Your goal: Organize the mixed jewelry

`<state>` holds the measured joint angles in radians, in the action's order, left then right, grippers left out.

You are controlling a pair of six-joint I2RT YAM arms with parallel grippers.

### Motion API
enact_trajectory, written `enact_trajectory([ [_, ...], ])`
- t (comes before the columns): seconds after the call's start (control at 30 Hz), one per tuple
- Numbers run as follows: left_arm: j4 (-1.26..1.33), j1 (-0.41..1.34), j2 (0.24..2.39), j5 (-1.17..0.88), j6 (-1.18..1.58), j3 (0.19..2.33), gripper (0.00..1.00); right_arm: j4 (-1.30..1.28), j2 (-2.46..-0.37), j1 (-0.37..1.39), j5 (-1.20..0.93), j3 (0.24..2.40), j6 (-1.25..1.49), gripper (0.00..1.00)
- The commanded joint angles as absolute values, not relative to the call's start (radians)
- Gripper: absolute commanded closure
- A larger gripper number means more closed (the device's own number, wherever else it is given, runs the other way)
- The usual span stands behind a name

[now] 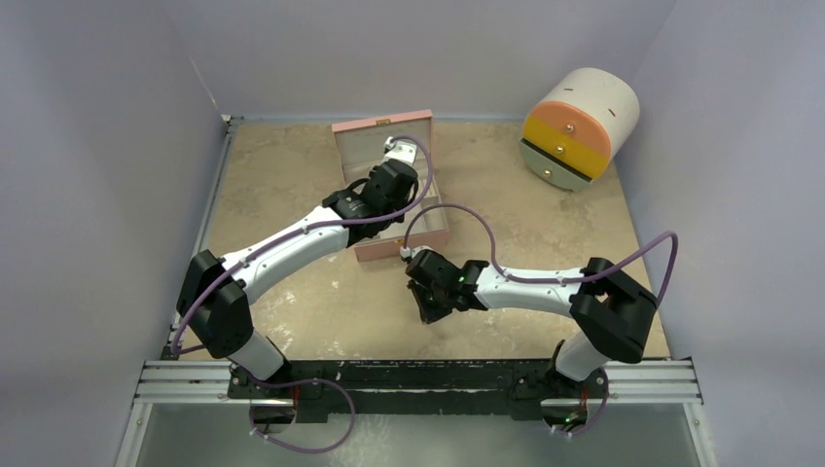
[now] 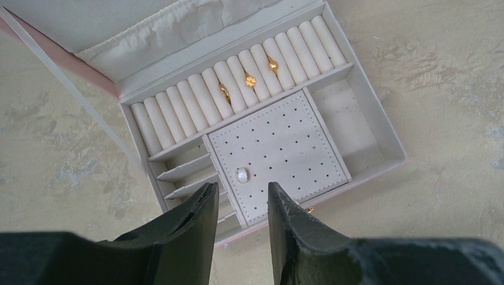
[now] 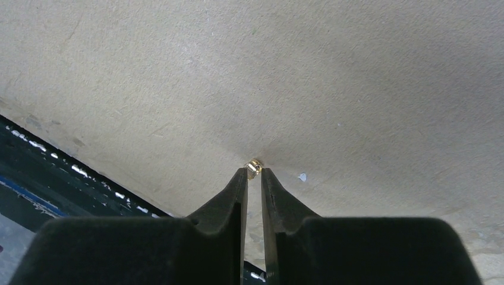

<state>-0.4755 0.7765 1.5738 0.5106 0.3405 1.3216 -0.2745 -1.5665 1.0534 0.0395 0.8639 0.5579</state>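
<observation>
By the front edge of the bench (image 3: 297, 71) the right pincer (image 3: 254, 173) looks nipped shut on a tiny gold piece (image 3: 254, 166); the left pincer (image 2: 241, 195) hangs open over the pink box (image 2: 389, 143).

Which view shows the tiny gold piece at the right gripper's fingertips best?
Right wrist: the gold piece sits clearly between the tips of the right gripper. Top external hides it under that gripper; left wrist misses it entirely.
</observation>
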Motion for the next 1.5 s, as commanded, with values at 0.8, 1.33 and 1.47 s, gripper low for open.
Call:
enact_trajectory([
  [0.8, -0.431, 0.787, 1.526, 0.543, 0.359, 1.319, 0.65, -0.224, -1.440, 1.066, 0.108, 0.852, 0.556, 1.00],
  [1.33, -0.378, 0.790, 1.120, 0.345, 0.532, 1.174, 0.60, 0.170, -0.832, 1.066, 0.159, 0.581, 0.356, 1.00],
  [1.47, -0.366, 0.790, 1.066, 0.199, 0.579, 1.149, 0.58, 0.284, -0.762, 1.065, 0.095, 0.556, 0.223, 1.00],
])
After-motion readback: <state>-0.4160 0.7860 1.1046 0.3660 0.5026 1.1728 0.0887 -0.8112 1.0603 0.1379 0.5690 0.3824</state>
